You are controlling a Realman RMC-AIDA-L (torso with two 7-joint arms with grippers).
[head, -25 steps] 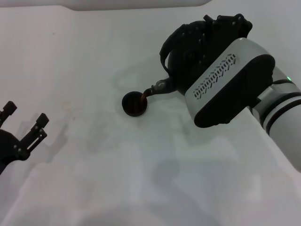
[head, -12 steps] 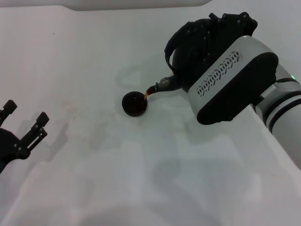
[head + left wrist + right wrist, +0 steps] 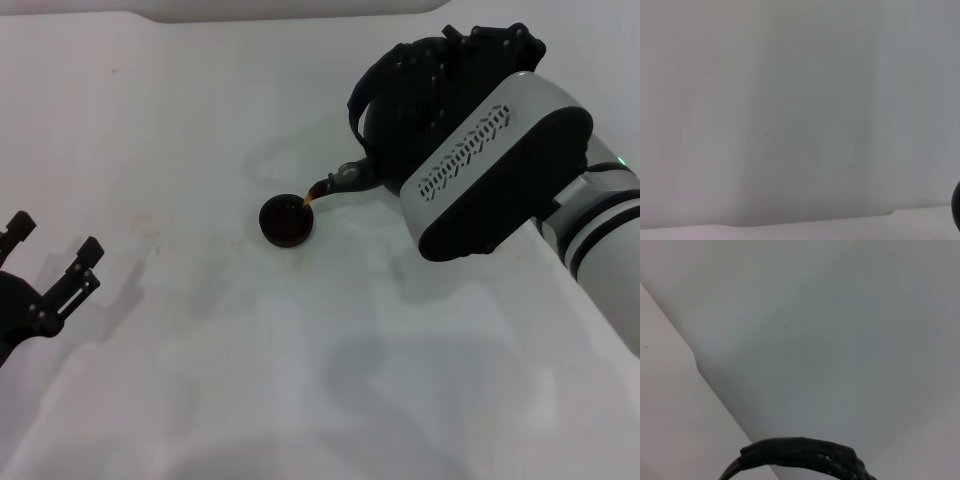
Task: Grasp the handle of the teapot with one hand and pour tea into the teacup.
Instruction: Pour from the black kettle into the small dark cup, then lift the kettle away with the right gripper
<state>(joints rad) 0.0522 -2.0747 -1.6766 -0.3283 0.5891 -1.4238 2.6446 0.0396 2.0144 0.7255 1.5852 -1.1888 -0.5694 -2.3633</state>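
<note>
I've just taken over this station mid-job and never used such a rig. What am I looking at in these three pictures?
It is a two-armed robot. The head view looks down on a white table. Its right arm holds the black teapot tilted, and a thin stream of tea runs from the spout into the small dark teacup. The right gripper itself shows just above the wrist. The left gripper waits open at the table's left edge, holding nothing. The right wrist view shows only the ribbed handle against pale background. The left wrist view shows almost nothing but pale surface.
</note>
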